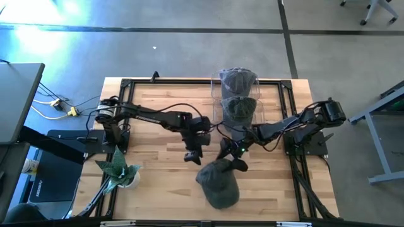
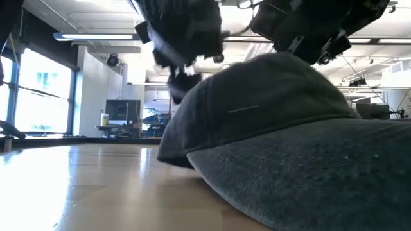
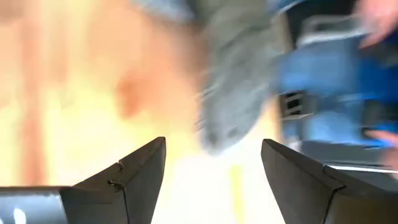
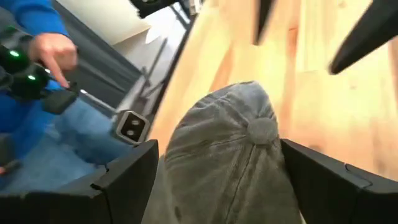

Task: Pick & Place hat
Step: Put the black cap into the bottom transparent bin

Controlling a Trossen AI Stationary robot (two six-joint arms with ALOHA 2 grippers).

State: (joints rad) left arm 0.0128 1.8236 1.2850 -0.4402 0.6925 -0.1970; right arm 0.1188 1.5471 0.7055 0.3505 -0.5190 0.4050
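A dark grey hat [image 1: 219, 183] lies on the wooden table near its front edge, brim down; it fills the low view [image 2: 276, 135]. My right gripper [image 1: 232, 156] hangs open over the hat's far side, and in its wrist view the gripper [image 4: 217, 146] has the crown [image 4: 217, 168] between its fingers. My left gripper [image 1: 192, 155] is open just left of the hat and holds nothing; in its blurred wrist view the gripper [image 3: 214, 146] has the hat [image 3: 230, 93] ahead of it. My right gripper has one finger [image 4: 127, 171] on either side of the hat's crown, close to the top button [image 4: 261, 129], slanting down from the table's far right. Whether the fingers touch the cloth, I cannot tell. The hat lies on the table.
More grey hats [image 1: 238, 94] are stacked in a clear holder at the table's far edge. A potted plant [image 1: 120, 170] stands at the front left. A person in blue [image 4: 37, 43] is beside the table's near edge. Bare wood [image 1: 158, 180] lies left of the hat.
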